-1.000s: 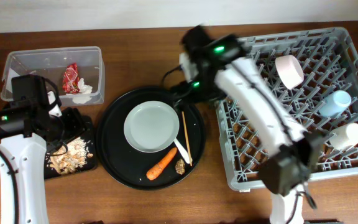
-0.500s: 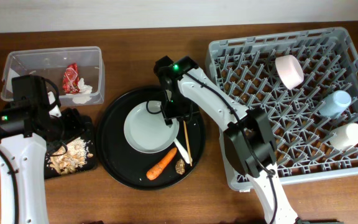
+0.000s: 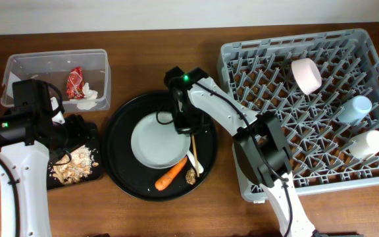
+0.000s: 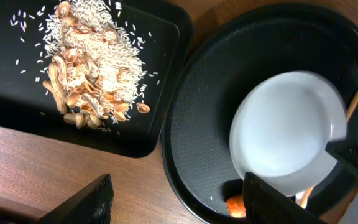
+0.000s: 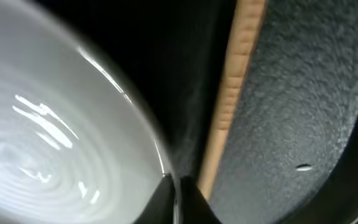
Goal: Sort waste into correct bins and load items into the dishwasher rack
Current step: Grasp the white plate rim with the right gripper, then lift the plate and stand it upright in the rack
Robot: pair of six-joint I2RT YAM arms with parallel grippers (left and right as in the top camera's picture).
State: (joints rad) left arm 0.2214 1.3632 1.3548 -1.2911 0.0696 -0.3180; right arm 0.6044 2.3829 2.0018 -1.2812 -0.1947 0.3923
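We find the grey-white plate [image 3: 154, 141] lying flat in the large round black tray [image 3: 116, 158], a little left of the middle of the overhead frame. It is round, smooth and glossy, and the right wrist view shows fine concentric rings in its surface. The right fingers [image 3: 182, 125] are at the plate's upper right rim, their dark tips against its edge. They pinch the rim.

Just right of the plate, the wooden chopsticks [image 3: 194, 141] lie on the tray's pebbled black floor as a straight, pale strip running top to bottom. Below them a white plastic fork [image 3: 195, 162] slants toward the tray's lower right. A tapering orange carrot [image 3: 170, 175] and a small knobbly brown lump [image 3: 191, 176] lie beside it near the lower rim.

Left of the round tray is the flat black rectangular tray [image 4: 166, 34] with rounded corners. It holds a loose heap of beige rice-like scraps [image 4: 98, 68] mixed with curled, husk-like bits. The left fingers [image 4: 89, 202] hang spread wide apart over the brown wooden worktop [image 4: 42, 162], holding nothing.

At the upper left, the clear plastic tub [image 3: 18, 64] holds a red crinkled wrapper [image 3: 75, 82] and a crumpled white tissue [image 3: 89, 94]. On the right, the grey lattice rack [image 3: 308, 187] carries a pale pink bowl [image 3: 306, 74] near its top edge. A small blue cup [image 3: 354, 108] and a white cup [image 3: 367, 143] lie along its right side.
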